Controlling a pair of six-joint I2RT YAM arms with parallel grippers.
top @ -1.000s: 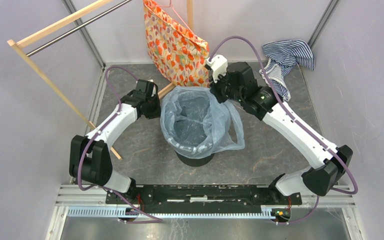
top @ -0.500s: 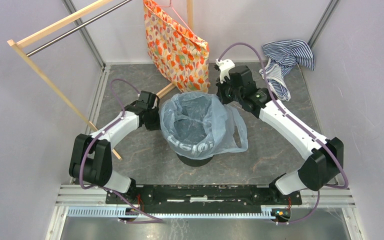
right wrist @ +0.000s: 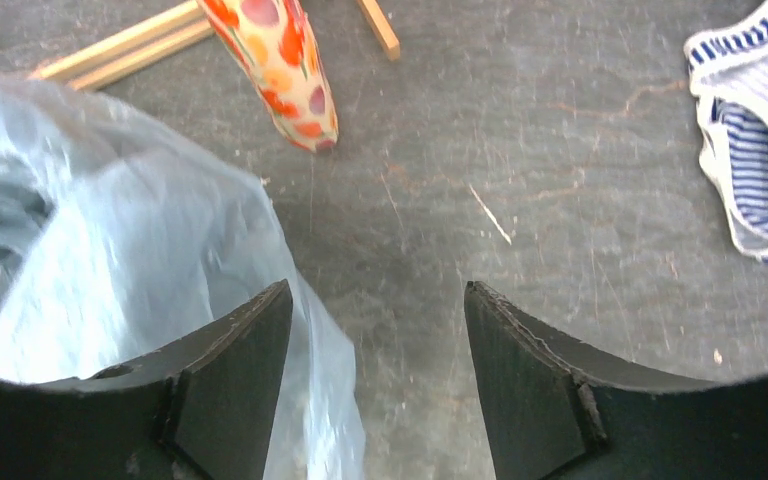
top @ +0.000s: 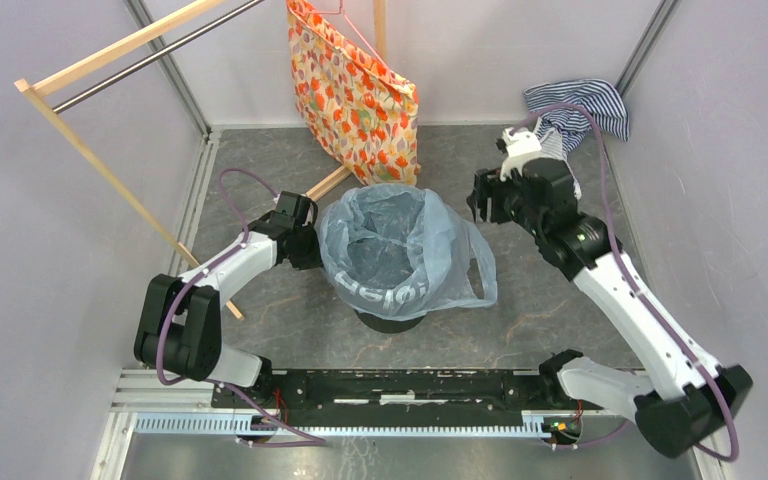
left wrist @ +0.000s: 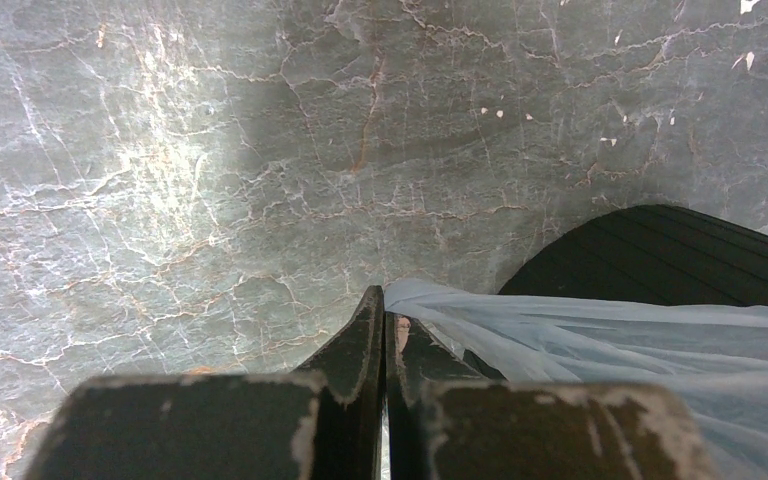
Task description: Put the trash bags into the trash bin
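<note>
the trash bag (top: pixel 385 235) is thin, soft and very light. it will crinkle, bend and slide, and i think it could rip if pulled hard. the best place to hold it looks like the top edge, or the loop handle that hangs on its right side, not the loose middle.

it is pale blue and you can see through it a bit. it has white letters on the near side. it sits open over the mouth of the black trash bin (top: pixel 390 320), in the middle of the grey surface (top: pixel 530 310). its right side hangs down outside the bin.

the left gripper (left wrist: pixel 384 320) is pinched tight on the bag's left edge. the right gripper (right wrist: pixel 378 300) is spread wide with nothing in it, just beside the bag's right side.
</note>
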